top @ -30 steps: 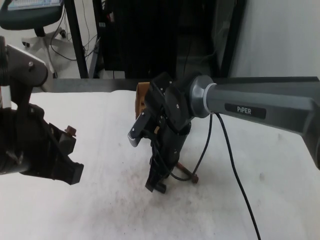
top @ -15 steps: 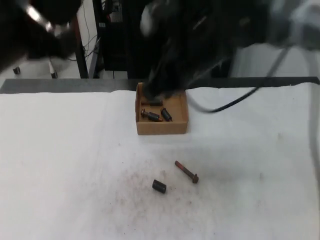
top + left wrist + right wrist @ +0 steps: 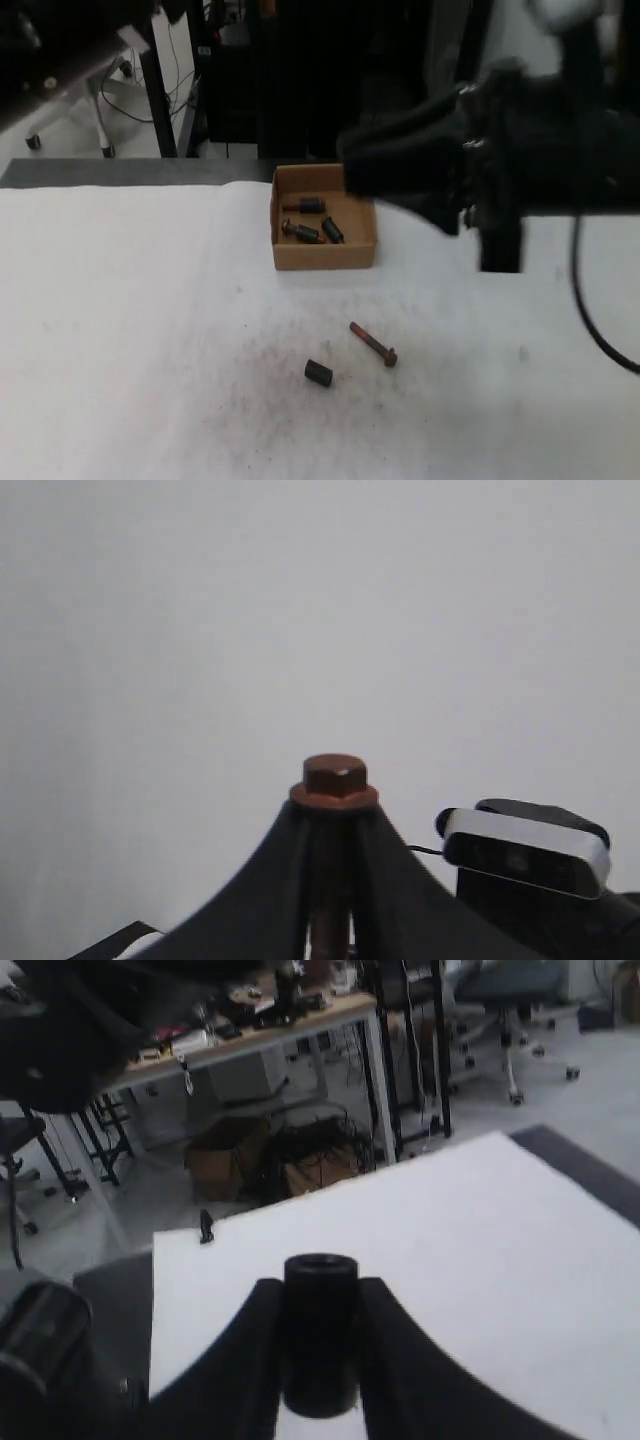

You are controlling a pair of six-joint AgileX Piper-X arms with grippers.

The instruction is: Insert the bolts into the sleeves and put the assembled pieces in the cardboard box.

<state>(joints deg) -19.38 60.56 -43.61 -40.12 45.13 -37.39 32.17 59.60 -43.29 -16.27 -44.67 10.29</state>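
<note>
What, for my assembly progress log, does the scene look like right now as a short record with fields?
left gripper: fingers shut on held bolt, head protruding past the fingers
right gripper: fingers shut on held sleeve
cardboard box: three dark pieces inside
bench: loose bolt and loose sleeve, lying apart, outside the box

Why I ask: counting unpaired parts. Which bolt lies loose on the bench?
The reddish bolt beside the loose black sleeve, outside the cardboard box; a second bolt is clamped in the left tool.
</note>
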